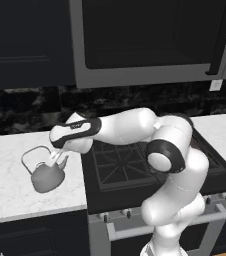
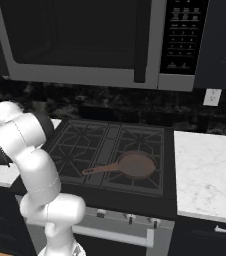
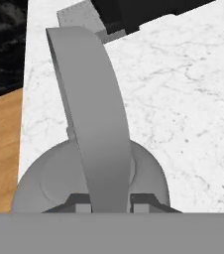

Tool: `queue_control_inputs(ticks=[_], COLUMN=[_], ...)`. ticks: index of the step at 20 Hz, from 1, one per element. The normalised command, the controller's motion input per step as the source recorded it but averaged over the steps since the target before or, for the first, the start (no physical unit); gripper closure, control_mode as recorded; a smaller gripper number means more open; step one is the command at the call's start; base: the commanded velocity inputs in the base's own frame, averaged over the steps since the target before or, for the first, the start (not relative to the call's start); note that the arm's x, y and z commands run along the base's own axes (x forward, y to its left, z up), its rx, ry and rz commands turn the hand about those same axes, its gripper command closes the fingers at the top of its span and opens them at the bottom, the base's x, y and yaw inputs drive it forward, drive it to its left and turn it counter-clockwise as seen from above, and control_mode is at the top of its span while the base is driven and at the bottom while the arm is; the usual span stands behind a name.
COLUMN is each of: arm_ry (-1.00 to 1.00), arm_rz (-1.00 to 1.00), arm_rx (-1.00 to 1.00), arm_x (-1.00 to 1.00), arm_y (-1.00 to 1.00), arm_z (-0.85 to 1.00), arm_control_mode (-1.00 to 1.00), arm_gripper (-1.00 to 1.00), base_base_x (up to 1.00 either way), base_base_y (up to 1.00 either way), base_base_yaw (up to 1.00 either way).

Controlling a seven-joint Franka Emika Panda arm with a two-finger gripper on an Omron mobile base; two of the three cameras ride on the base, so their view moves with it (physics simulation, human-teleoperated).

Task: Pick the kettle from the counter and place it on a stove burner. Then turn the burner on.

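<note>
Kettle (image 1: 47, 176) sat on the counter (image 1: 10, 190), near its right edge beside the stove (image 1: 135, 165), in the left base view; one kettle, one gripper (image 1: 60, 156) down at its handle. A good lift would go straight up, slowly, so the body does not swing.

From the right base view, one frying pan (image 2: 135, 165) occupied a front burner (image 2: 77, 150)'s neighbour, so a free grate suits best.

In the hand view, the gripper's fingertips (image 3: 77, 202) were closed on the kettle's handle (image 3: 91, 124).
</note>
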Motion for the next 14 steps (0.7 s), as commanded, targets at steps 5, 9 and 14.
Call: queue_control_inputs(ticks=[5, 9, 14], arm_ry=[-0.35, -0.40, -0.35], arm_rz=[-0.04, -0.11, -0.14], arm_rx=[0.00, 0.00, 0.00], arm_x=[-0.57, -0.48, -0.37], arm_y=[-0.01, -0.19, -0.29], arm_z=[0.00, 0.12, 0.43], arm_control_mode=[-1.00, -1.00, -1.00], arm_gripper=[1.00, 1.00, 1.00], base_base_x=[0.00, 0.00, 0.00], base_base_y=[0.00, 0.00, 0.00], base_base_yaw=[0.00, 0.00, 0.00])
